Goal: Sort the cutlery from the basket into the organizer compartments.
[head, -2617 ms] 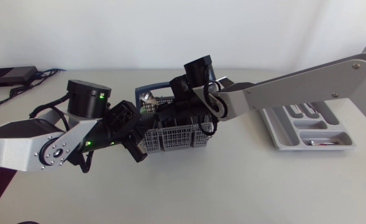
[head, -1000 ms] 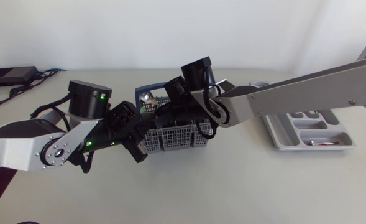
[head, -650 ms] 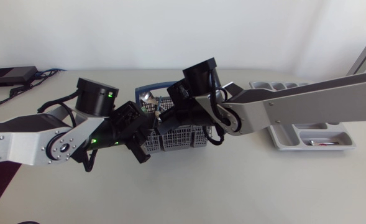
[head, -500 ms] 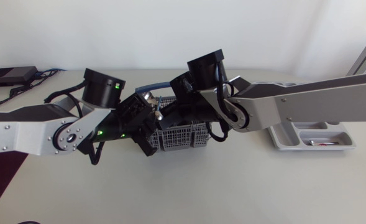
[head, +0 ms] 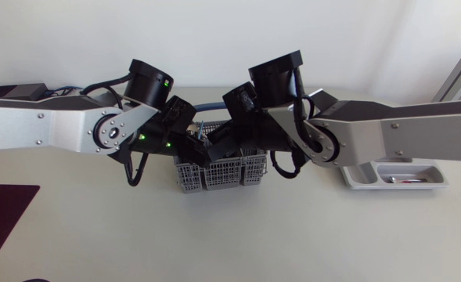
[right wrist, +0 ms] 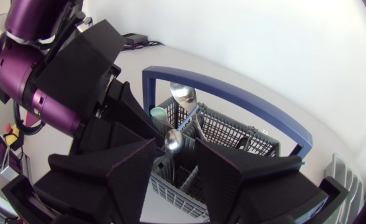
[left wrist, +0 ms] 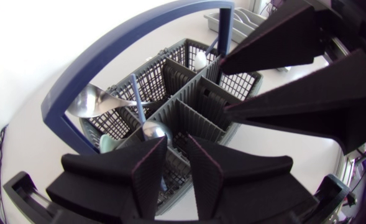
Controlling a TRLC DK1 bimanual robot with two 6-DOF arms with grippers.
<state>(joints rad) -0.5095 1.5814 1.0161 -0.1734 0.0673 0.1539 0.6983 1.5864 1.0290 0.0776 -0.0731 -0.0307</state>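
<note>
**Desk:** Hovering over what, both arms?

**Me:** Over the grey basket [head: 214, 176], centre of the frame. My left gripper [left wrist: 178, 168] is narrow and holds nothing. A spoon [left wrist: 153, 130] stands in the basket just ahead of it. My right gripper [right wrist: 176, 165] is narrow too, with that spoon's bowl between its tips and a gap showing beside it.

**Desk:** And the organizer?

**Me:** The organizer [head: 430, 168] sits at the right edge of the frame, well apart from the basket.

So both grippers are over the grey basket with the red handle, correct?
No: the handle is blue, not red, as the left wrist view shows. The left gripper and right gripper are both over the grey basket.
</note>
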